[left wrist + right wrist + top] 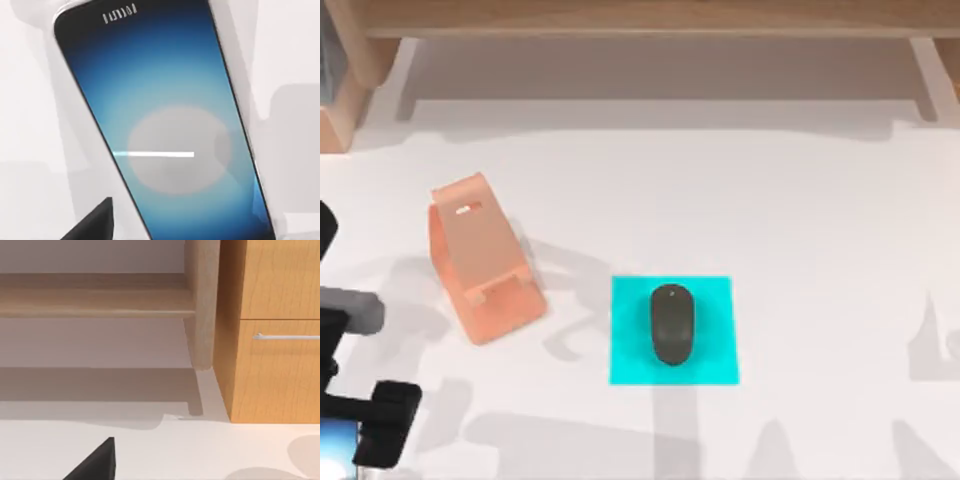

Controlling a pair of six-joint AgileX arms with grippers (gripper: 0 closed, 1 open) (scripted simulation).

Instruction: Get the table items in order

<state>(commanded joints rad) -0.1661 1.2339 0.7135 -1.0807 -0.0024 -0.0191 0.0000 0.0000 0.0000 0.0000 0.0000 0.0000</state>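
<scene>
A dark grey mouse (672,324) lies on the cyan mat (630,360) in the middle of the table. Left of it stands the salmon-orange phone stand (480,262), nothing on it. At the table's front left corner my left gripper (370,425) hovers right at the smartphone (336,447), whose blue glow peeks out beside it. In the left wrist view the smartphone's screen (165,125) is very close, lying aslant over the white table, with a black part of the gripper (95,226) at its edge. A black part of my right gripper (95,463) shows in the right wrist view.
A wooden shelf (640,20) runs along the back of the table. The right wrist view faces that shelf's post (202,305) and a wooden drawer cabinet (280,340) with a metal handle. White tabletop lies between the stand and the mat.
</scene>
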